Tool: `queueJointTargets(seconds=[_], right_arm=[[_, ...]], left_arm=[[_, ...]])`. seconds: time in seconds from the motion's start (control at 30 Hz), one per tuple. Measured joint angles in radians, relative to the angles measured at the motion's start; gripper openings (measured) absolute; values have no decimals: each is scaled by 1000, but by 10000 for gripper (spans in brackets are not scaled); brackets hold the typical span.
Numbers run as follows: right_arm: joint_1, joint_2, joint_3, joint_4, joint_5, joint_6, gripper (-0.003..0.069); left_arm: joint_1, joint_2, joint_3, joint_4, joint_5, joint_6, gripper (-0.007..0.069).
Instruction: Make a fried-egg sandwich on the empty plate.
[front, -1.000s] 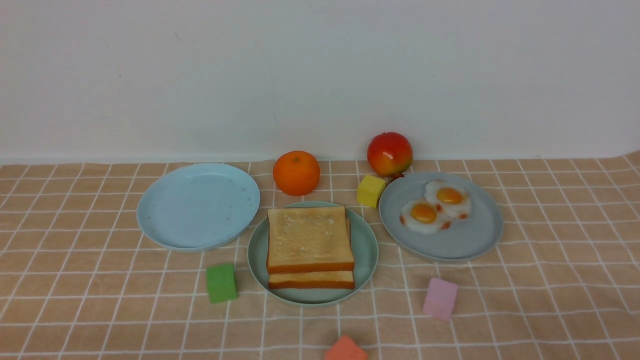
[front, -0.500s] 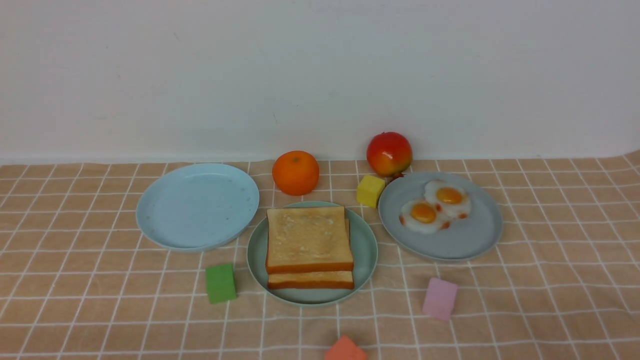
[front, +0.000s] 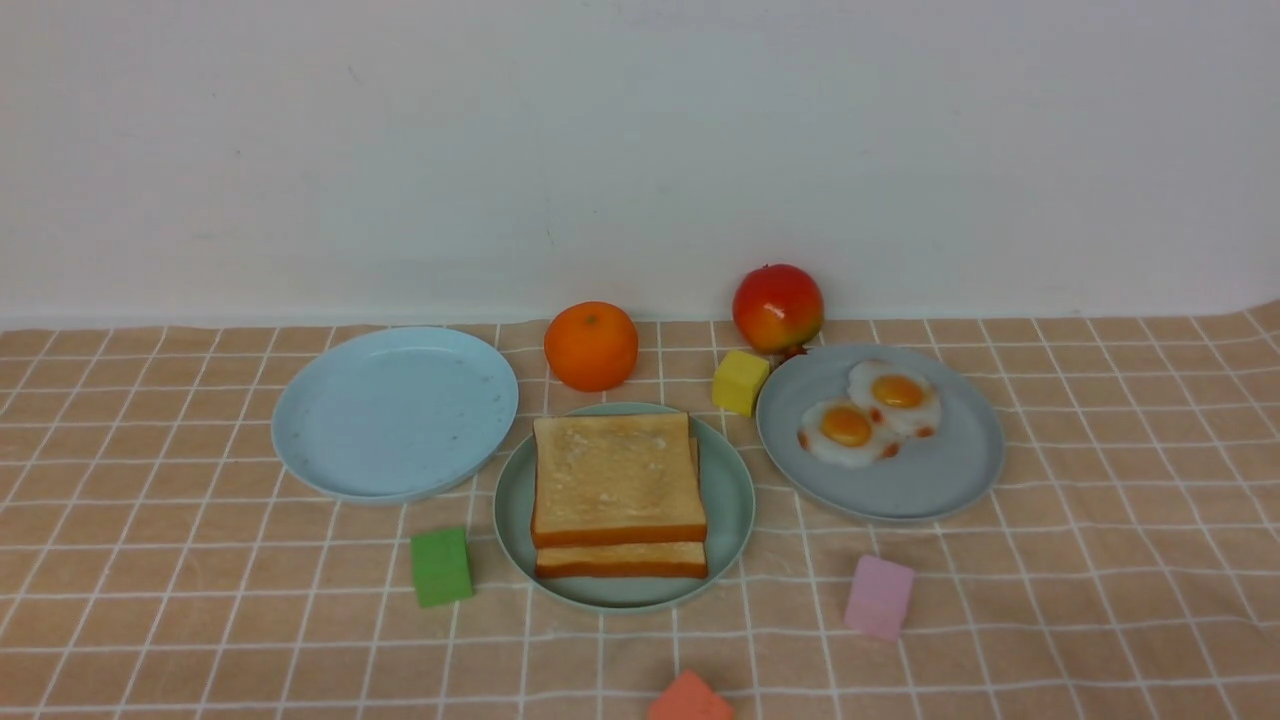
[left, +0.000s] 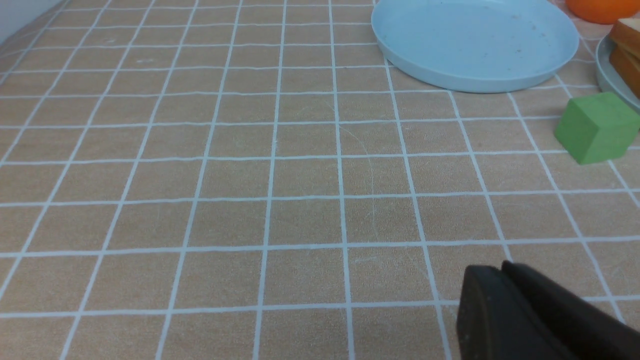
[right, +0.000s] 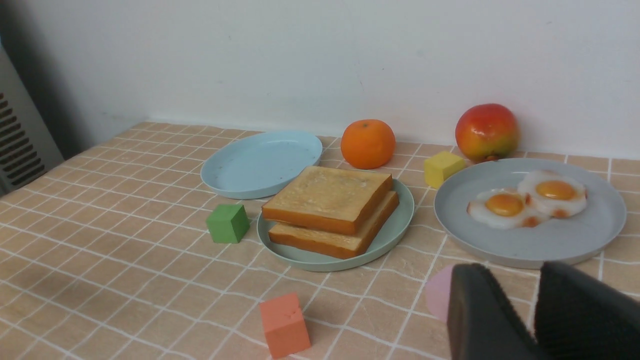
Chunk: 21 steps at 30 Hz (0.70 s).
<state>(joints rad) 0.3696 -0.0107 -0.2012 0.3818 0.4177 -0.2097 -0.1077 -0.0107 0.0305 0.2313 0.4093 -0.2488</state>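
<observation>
Two toast slices (front: 615, 475) lie stacked on the mint-green plate (front: 730, 500) at the centre. To its left the light-blue plate (front: 395, 410) stands empty. Two fried eggs (front: 870, 415) lie on the grey-blue plate (front: 930, 480) to the right. Neither gripper shows in the front view. In the left wrist view my left gripper (left: 500, 267) is shut and holds nothing, low over bare cloth short of the light-blue plate (left: 475, 45). My right gripper (right: 515, 274) is open and empty, held high, well short of the grey-blue plate (right: 530, 245) with the eggs (right: 530, 200).
An orange (front: 591, 345) and a red-yellow fruit (front: 778, 306) sit by the back wall. Small blocks are scattered around the plates: yellow (front: 741, 381), green (front: 441, 566), pink (front: 880, 596) and orange-red (front: 690, 700). The pink block (right: 439, 295) is partly behind my right gripper.
</observation>
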Motion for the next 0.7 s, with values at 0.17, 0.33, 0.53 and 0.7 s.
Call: queueJointTargets(seconds=[0.17,0.33,0.53,0.7], right_arm=[[-48,0,0,-118,8,14,204],[-189,0,1,-242,93,90,211],[-280,0,52,-263,102,98,215],[-297,0,208,-254,8,105,222]], left_arm=[[0,0,0,0,0,0,39],[0,0,0,0,0,0,41],[0,0,0,0,0,0,50],[0,0,0,0,0,1,57]])
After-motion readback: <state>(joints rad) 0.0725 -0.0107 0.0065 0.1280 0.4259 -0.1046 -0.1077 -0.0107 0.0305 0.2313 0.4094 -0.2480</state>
